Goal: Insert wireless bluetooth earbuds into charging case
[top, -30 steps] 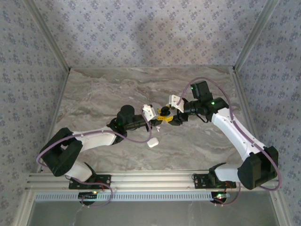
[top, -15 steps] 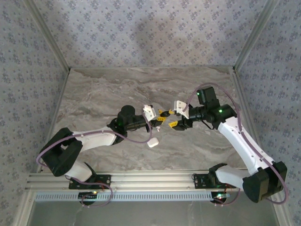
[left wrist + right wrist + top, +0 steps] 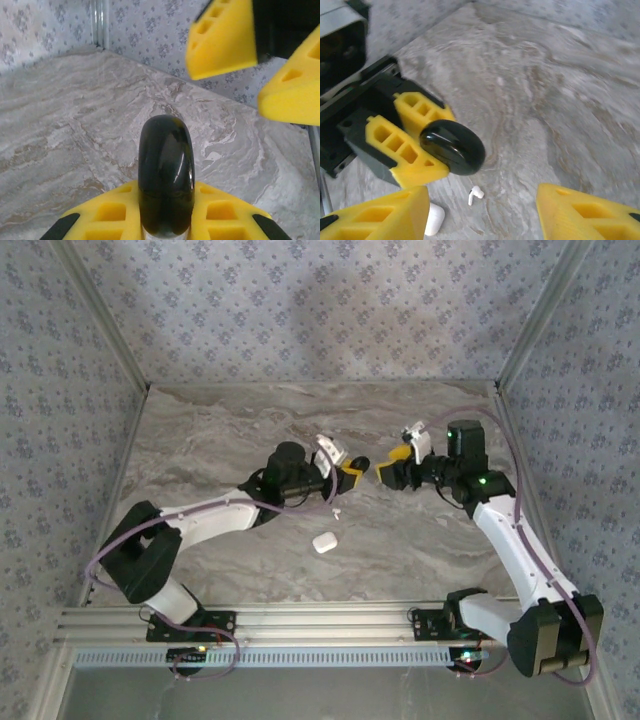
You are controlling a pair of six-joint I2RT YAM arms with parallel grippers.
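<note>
My left gripper (image 3: 350,474) (image 3: 166,197) is shut on a glossy black round disc (image 3: 166,170) (image 3: 454,146), held edge-on above the table. The right gripper (image 3: 386,471) (image 3: 482,212) faces it from the right, open with nothing between its yellow fingers (image 3: 225,40), a short gap from the disc. One white stemmed earbud (image 3: 337,511) (image 3: 476,194) lies on the marble below the two grippers. The white charging case (image 3: 323,542) (image 3: 434,220) lies nearer the front and looks shut; in the right wrist view a finger partly hides it.
The marble table (image 3: 220,430) is boxed in by patterned walls (image 3: 320,310) at the back and both sides. A metal rail (image 3: 320,625) with the arm bases runs along the near edge. Both arms (image 3: 210,515) reach in toward the table's middle.
The grippers stood together at the disc. The left one has shifted a little with the disc; the right arm has drawn back to the right, leaving a gap.
</note>
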